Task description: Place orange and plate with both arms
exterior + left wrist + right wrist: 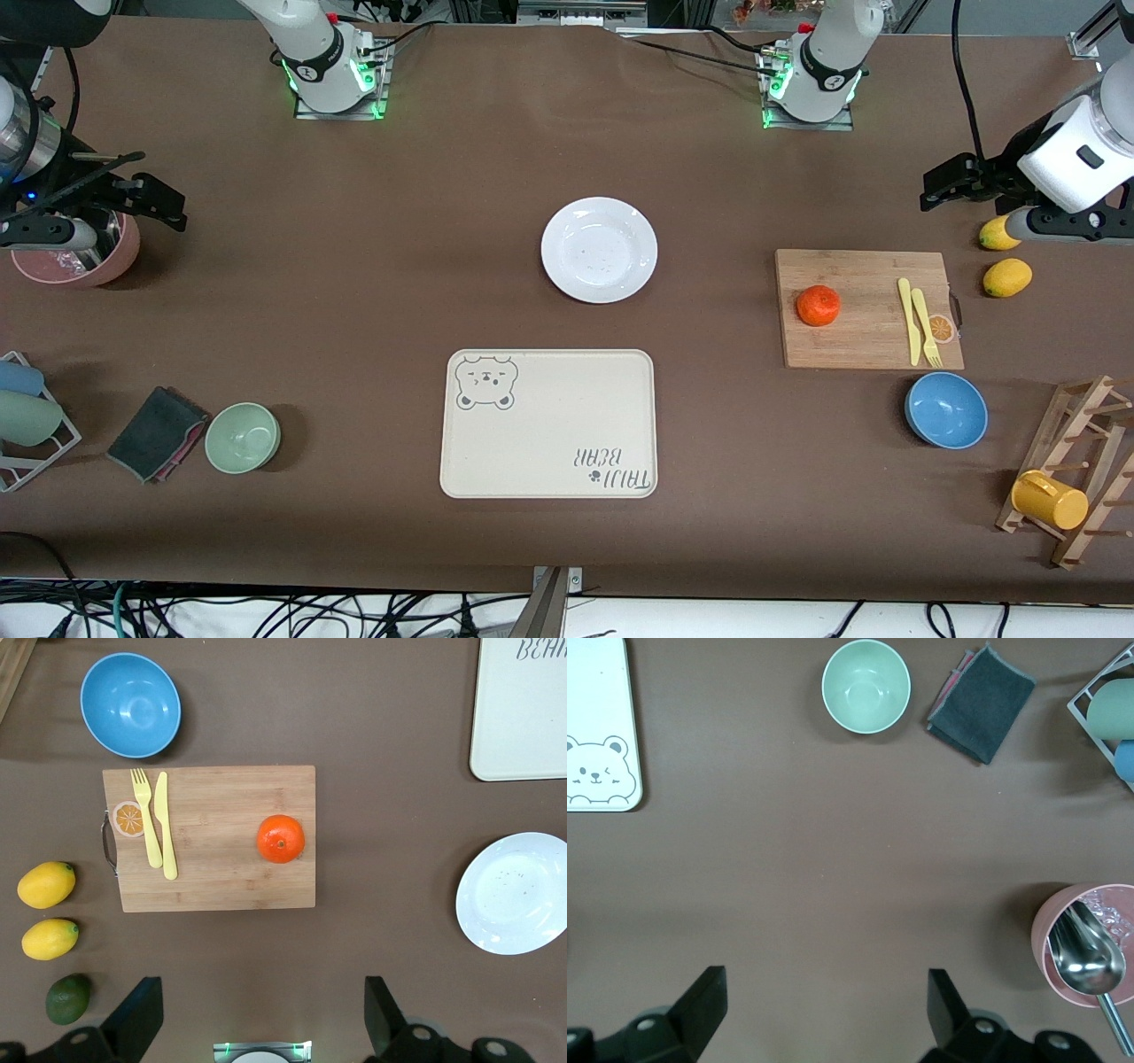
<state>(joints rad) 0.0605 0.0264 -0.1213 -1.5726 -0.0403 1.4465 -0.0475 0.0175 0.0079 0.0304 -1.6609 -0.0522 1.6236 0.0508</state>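
Resting on the cutting board [209, 838], the orange [281, 838] lies apart from both grippers' spread fingers [383, 1010].

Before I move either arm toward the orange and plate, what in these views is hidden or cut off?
- Front view: one lemon is partly covered by the left arm; the lime shows only in the left wrist view.
- Front view: the pink cup is mostly covered by the right pincer.
- Left wrist view: the plate and the tray are cut by the frame edge.
- The orange's underside is unseen.

Brown table [354, 292] carries plate [600, 250], tray [548, 424], board [868, 308].
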